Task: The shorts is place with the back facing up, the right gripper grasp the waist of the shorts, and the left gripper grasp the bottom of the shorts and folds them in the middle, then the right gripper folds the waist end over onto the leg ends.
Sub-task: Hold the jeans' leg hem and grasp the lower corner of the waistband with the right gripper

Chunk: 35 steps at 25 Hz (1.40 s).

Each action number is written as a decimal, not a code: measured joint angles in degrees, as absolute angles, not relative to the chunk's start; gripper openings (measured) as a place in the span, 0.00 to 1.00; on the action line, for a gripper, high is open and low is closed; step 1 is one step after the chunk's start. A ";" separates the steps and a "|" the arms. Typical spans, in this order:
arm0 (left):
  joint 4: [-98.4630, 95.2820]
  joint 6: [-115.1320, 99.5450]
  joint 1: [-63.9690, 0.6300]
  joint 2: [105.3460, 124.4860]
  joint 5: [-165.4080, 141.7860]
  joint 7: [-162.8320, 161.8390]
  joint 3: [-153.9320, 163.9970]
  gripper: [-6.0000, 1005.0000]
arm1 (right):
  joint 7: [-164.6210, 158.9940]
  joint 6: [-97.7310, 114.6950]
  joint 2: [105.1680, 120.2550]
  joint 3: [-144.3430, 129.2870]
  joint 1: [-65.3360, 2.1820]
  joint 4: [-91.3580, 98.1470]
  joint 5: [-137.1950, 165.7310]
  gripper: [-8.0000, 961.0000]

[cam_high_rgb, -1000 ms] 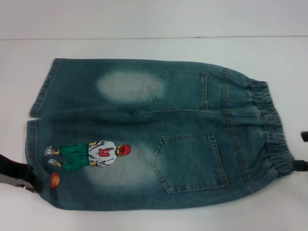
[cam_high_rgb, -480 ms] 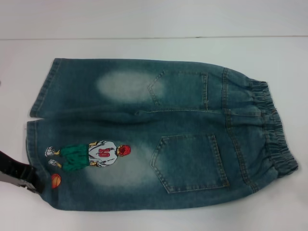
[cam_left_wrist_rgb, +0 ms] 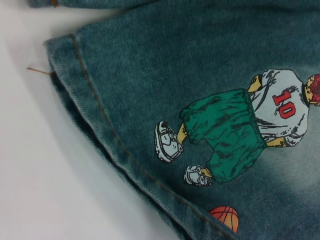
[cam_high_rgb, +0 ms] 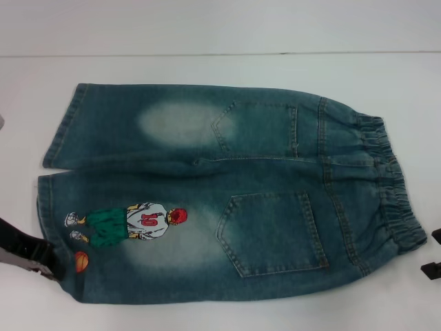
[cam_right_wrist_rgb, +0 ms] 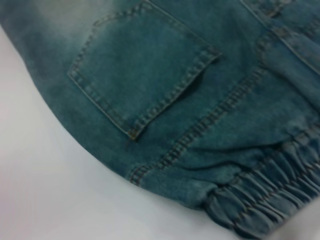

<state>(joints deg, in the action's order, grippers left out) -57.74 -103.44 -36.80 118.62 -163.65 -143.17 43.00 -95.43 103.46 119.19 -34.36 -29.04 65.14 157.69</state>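
Note:
The blue-green denim shorts (cam_high_rgb: pixel 207 193) lie flat, back up, with two patch pockets showing. The ruffled elastic waist (cam_high_rgb: pixel 389 186) points right and the leg hems (cam_high_rgb: pixel 49 200) point left, beside the cartoon player print (cam_high_rgb: pixel 127 224). My left gripper (cam_high_rgb: pixel 38 255) sits at the near corner of the near leg's hem, touching the edge by the orange ball. The left wrist view shows that hem (cam_left_wrist_rgb: pixel 100 130) and the print (cam_left_wrist_rgb: pixel 240 130) close up. My right gripper (cam_high_rgb: pixel 431 265) peeks in at the right edge, just off the waist's near corner. The right wrist view shows a pocket (cam_right_wrist_rgb: pixel 140 70) and the waistband (cam_right_wrist_rgb: pixel 265 200).
The shorts rest on a white table (cam_high_rgb: pixel 207 69), with bare surface on every side of them. The table's far edge runs across the top of the head view.
The left gripper has crept a little toward the hem's near corner. The right gripper left the head view half a second ago and now shows again, lower at the right edge. The shorts have not moved.

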 joint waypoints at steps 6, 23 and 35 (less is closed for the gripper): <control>-57.69 -103.16 -36.85 118.75 -163.65 -143.22 42.98 0.05 | -93.71 100.39 119.27 -34.37 -30.06 61.13 157.41 0.85; -57.65 -102.97 -37.09 118.91 -163.65 -143.44 43.11 0.05 | -90.73 98.07 118.78 -34.53 -30.51 57.11 153.90 0.82; -57.65 -102.35 -37.32 118.83 -163.65 -143.44 43.15 0.05 | -89.32 97.46 119.10 -34.83 -30.11 56.92 154.19 0.53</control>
<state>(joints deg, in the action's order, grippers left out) -57.65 -102.35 -37.32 118.83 -163.65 -143.44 43.15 -89.32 97.46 119.10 -34.83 -30.11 56.92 154.19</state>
